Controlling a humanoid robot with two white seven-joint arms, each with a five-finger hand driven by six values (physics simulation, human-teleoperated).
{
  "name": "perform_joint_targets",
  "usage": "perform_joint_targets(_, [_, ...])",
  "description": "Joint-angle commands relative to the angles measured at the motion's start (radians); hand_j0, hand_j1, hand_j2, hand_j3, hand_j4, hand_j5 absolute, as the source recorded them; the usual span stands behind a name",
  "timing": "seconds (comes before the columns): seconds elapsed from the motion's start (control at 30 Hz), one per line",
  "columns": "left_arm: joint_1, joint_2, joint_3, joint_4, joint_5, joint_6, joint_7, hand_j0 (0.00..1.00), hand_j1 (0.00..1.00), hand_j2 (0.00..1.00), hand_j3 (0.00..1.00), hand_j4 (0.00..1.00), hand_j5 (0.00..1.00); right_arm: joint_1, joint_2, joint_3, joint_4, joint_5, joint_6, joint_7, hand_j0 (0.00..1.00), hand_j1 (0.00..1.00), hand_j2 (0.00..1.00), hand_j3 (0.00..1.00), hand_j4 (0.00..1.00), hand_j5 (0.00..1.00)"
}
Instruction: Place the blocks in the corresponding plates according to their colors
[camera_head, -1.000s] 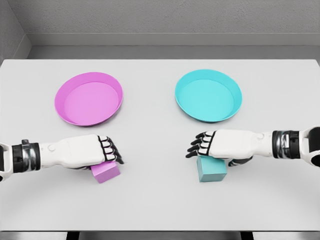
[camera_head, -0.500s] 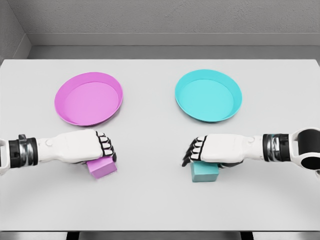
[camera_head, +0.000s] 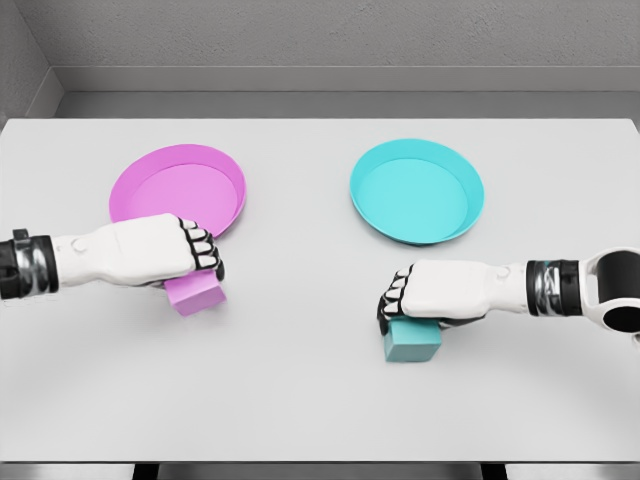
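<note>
Right now my left hand (camera_head: 165, 255) is curled around the pink block (camera_head: 196, 293), knuckles on top and fingertips (camera_head: 205, 258) folded down over its far edge. That block shows below and just beyond my palm, right at the near rim of the pink plate (camera_head: 178, 196); I cannot tell whether it is lifted off the white table (camera_head: 320, 400) or touching it. My left wrist overlaps the plate's near-left rim in the picture.

My right hand (camera_head: 435, 293) is wrapped over the teal block (camera_head: 411, 338), fingers bent down across its left side, the block's lower half sticking out beneath my palm. Measured from the pink plate, this block lies well off to the right and nearer to me, on the open table. The teal plate (camera_head: 417, 191) sits level with the pink plate, well apart to its right, and the teal block is on the near side of it, not touching its rim.

Both plates hold nothing. My right forearm runs off toward the right edge, my left toward the left edge.
</note>
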Motion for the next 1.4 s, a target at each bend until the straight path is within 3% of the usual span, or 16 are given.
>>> perform_joint_targets(0.0, [-0.002,-0.001,0.005,0.016,0.006,0.001,0.000,0.44,0.44,0.44,0.44,0.44,0.44,-0.002,0.001,-0.002,0.000,-0.009,0.003,0.000,0.57,0.57,0.57,0.57,0.57,0.57])
perform_joint_targets(0.27, [-0.072,-0.049,0.005,0.108,0.000,0.001,0.000,0.44,0.44,0.44,0.44,0.44,0.44,-0.074,-0.004,-0.017,0.001,-0.049,0.003,0.000,0.57,0.57,0.57,0.57,0.57,0.57])
perform_joint_targets(0.7, [-0.210,-0.159,-0.025,0.372,-0.004,0.001,0.000,0.44,0.44,0.44,0.44,0.44,0.44,-0.160,0.004,-0.025,0.043,-0.049,0.003,0.000,0.57,0.57,0.57,0.57,0.57,0.57])
perform_joint_targets(1.0, [-0.296,-0.251,-0.097,0.514,-0.038,0.001,-0.005,0.44,0.44,0.44,0.44,0.44,0.44,-0.233,0.042,-0.025,0.152,-0.051,0.003,0.000,0.57,0.57,0.57,0.57,0.57,0.57])
perform_joint_targets(1.13, [-0.302,-0.262,-0.097,0.525,-0.058,0.001,-0.005,0.46,0.46,0.46,0.46,0.46,0.46,-0.236,0.044,-0.076,0.231,-0.068,0.003,0.000,0.57,0.57,0.57,0.57,0.57,0.57])
perform_joint_targets(1.2, [-0.302,-0.262,-0.097,0.525,-0.070,0.001,-0.006,0.51,0.51,0.51,0.51,0.51,0.51,-0.242,0.054,-0.082,0.257,-0.074,0.003,0.000,0.57,0.57,0.57,0.57,0.57,0.57])
perform_joint_targets(1.3, [-0.305,-0.260,-0.097,0.525,-0.070,0.001,-0.006,0.79,0.79,0.79,0.79,0.79,0.79,-0.264,0.080,-0.082,0.294,-0.074,0.003,0.000,0.57,0.57,0.57,0.57,0.57,0.57])
perform_joint_targets(1.33, [-0.313,-0.257,-0.097,0.525,-0.070,0.001,-0.006,1.00,1.00,1.00,1.00,1.00,1.00,-0.276,0.090,-0.082,0.306,-0.074,0.003,0.000,0.57,0.57,0.57,0.57,0.57,0.57])
perform_joint_targets(1.37, [-0.314,-0.251,-0.097,0.525,-0.070,0.001,-0.006,1.00,1.00,1.00,1.00,1.00,1.00,-0.281,0.096,-0.082,0.316,-0.074,0.003,0.000,0.57,0.57,0.57,0.57,0.57,0.57])
